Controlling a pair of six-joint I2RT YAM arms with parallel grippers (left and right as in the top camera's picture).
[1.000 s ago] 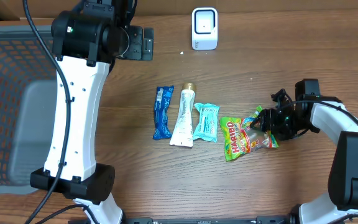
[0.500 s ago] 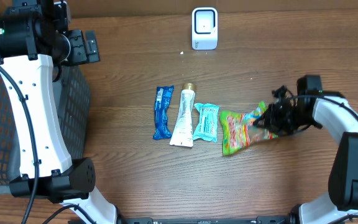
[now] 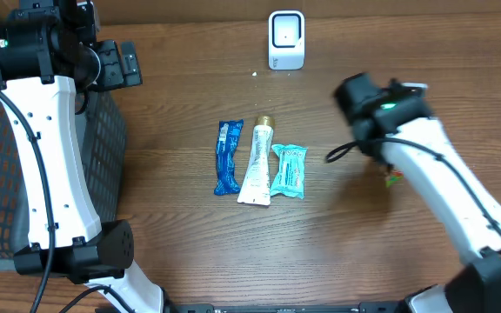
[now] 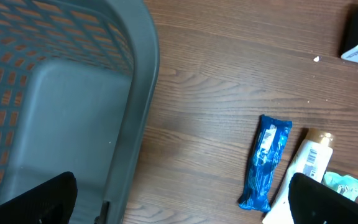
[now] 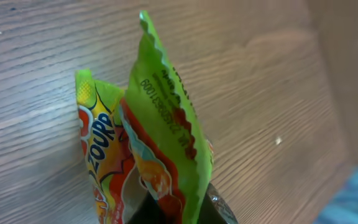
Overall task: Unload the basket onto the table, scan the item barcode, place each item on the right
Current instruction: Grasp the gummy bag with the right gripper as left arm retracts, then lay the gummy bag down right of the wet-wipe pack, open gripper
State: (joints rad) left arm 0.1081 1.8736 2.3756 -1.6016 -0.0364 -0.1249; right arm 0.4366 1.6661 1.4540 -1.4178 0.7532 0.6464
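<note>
wood table (image 3: 190, 252), scanner (image 3: 286, 39) at the far edge, basket (image 3: 111, 156) on the left. row of three mid-table: blue packet (image 3: 227, 156), tube (image 3: 257, 163), teal packet (image 3: 290, 170), all lying flat and not held.

right gripper (image 5: 179, 208) is clamped on the lower end of the candy bag (image 5: 160, 130). wrist view shows the bag standing up out of the jaws with bare table behind it, so it looks clear of the surface. overhead, the arm hides nearly all of it; only a green-red scrap pokes out by the forearm, right of the row and well apart from the scanner.

left gripper (image 3: 122, 66) is wide open, holding nothing, parked over the basket rim.

progress: the pick looks done, the scan does not. the bag isn't in front of the scanner window. what's left: carry it over and turn the barcode side to the scanner. no barcode visible on the faces shown, just a printed code line along the seam, so i can't tell which side has it.
</note>
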